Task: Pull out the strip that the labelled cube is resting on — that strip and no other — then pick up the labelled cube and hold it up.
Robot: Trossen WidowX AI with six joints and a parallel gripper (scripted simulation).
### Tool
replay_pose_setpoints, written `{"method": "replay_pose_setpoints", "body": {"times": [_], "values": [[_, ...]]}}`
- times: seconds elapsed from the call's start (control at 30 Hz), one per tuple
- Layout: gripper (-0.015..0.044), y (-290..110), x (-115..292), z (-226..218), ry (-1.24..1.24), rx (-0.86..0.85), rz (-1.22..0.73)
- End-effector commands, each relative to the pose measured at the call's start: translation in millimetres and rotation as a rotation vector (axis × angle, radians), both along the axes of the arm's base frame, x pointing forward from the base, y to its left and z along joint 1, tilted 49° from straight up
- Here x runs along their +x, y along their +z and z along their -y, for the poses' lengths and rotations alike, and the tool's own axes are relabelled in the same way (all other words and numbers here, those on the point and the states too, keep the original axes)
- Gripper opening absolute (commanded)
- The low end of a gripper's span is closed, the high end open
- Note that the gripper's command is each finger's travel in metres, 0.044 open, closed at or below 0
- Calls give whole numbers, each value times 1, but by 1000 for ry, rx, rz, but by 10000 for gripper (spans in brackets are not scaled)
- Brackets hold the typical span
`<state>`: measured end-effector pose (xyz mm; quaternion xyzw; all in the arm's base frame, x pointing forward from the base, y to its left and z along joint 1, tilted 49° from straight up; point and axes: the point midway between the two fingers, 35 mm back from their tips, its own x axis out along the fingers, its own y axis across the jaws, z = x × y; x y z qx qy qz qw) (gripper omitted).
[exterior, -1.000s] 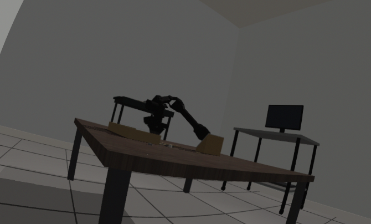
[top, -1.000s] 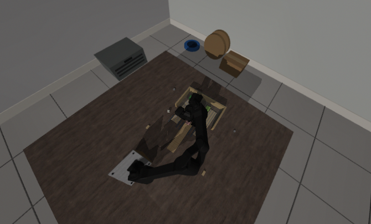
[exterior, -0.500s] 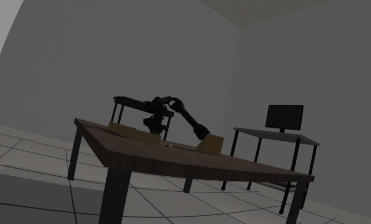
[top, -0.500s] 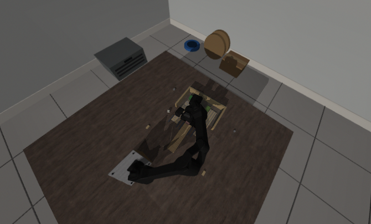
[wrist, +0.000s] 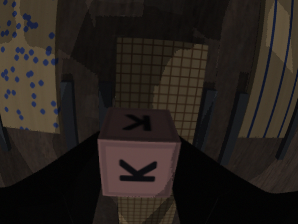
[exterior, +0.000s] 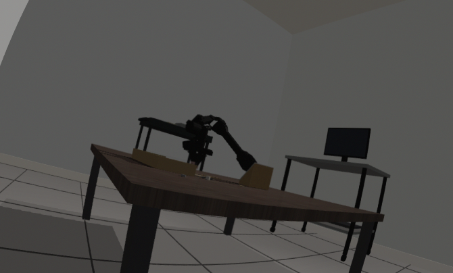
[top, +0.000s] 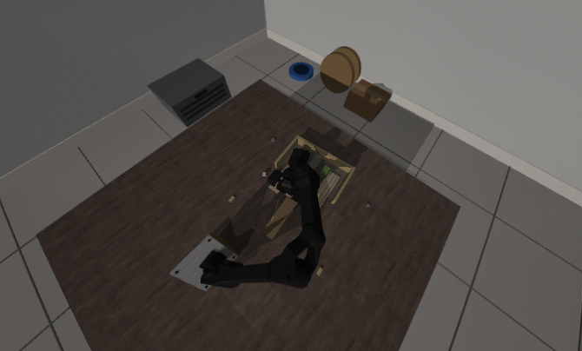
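My gripper (top: 287, 195) (exterior: 193, 163) (wrist: 137, 141) is shut on the pink cube (wrist: 140, 185), whose letter K shows on two faces in the wrist view. The cube appears raised above the grid-patterned strip (top: 280, 216) (wrist: 145, 75). That strip reaches out of the open side of the wooden frame (top: 343, 190) (exterior: 163, 163) towards the arm's base, and its far end shows beyond the cube. A blue-dotted strip (wrist: 42, 90) lies to the left in the wrist view and a blue-lined strip (wrist: 270, 100) to the right. The cube's underside is hidden.
Dark rails (wrist: 207, 120) stand between the strips. A green piece (top: 326, 169) is inside the frame. A wooden block (exterior: 260, 176) stands beside the metal base plate (top: 186, 267). Small blocks (top: 232, 198) (top: 320, 270) are scattered about the table.
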<state>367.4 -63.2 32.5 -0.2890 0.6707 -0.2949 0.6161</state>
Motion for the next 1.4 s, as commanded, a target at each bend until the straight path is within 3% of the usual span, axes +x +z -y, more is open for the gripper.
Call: {"method": "replay_pose_setpoints", "body": {"times": [0.0, 0.6, 0.93, 1.37], "values": [[0, 6, -18, -13, 4, 3, -5], [0, 3, -68, -25, 6, 2, -11], [0, 26, -66, -52, 6, 4, -11], [0, 27, -65, -53, 6, 4, -11]]}}
